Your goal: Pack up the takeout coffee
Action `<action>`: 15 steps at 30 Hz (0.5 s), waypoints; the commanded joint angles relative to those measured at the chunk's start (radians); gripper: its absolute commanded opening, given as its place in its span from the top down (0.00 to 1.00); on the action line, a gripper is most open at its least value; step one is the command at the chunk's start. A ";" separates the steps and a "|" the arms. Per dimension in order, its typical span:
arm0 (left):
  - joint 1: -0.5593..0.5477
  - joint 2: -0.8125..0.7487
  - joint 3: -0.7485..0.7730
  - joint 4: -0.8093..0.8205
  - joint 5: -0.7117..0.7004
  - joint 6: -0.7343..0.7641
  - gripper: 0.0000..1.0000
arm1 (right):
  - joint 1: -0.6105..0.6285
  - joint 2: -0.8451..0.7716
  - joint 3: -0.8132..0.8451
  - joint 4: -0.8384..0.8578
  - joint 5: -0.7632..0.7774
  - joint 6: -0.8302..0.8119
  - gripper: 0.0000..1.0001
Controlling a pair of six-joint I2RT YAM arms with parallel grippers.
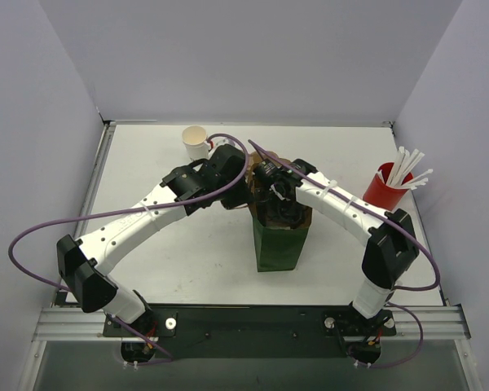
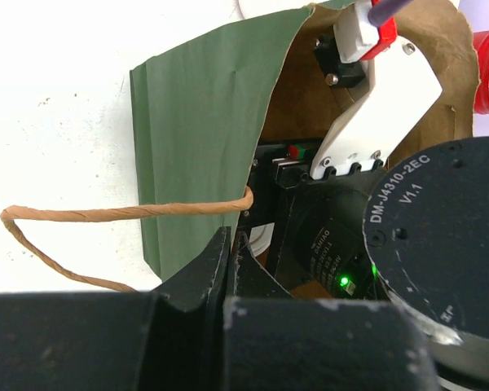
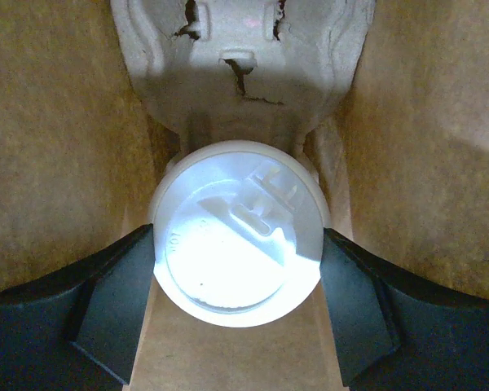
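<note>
Although the right gripper [image 3: 238, 281] is sunk into the green paper bag [image 1: 277, 248] and hidden from above, its own camera shows the fingers [image 3: 114, 301] spread wide on either side of a lidded cup [image 3: 236, 236]. Their inner faces touch the lid's edge, so this reads as a hold, not a hover. The cup stands upright, low in the bag, between brown paper walls. Just beyond it lies the moulded cup carrier [image 3: 244, 73]; whether the cup sits in one of its wells I cannot tell.

Such a cup is probably light, and its thin paper wall would dent under a hard squeeze. The plastic lid is stiffer but smooth, and a press-fit lid could pop off. The safest hold seems to be across the top, where rolled rim and lid brace each other, keeping it upright (it may be full).

The left gripper [image 2: 228, 252] has its fingers pressed together at the bag's mouth, beside the twisted handle [image 2: 106, 213]; whether paper lies between them is unclear. Farther back on the table [image 1: 138, 155] stands an open cup [image 1: 195, 140], and a red cup of straws [image 1: 385, 189] sits well apart at the right.
</note>
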 commanded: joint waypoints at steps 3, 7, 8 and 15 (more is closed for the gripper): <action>-0.011 -0.032 0.013 0.049 -0.012 0.033 1.00 | 0.025 0.079 -0.063 -0.141 -0.025 -0.002 0.60; -0.011 -0.037 0.007 0.050 -0.012 0.033 1.00 | 0.025 0.078 -0.061 -0.153 -0.024 -0.006 0.60; -0.013 -0.039 0.006 0.049 -0.010 0.031 1.00 | 0.025 0.078 -0.060 -0.154 -0.020 -0.008 0.60; -0.013 -0.037 0.004 0.055 -0.004 0.026 1.00 | 0.026 0.090 -0.052 -0.144 -0.020 -0.003 0.60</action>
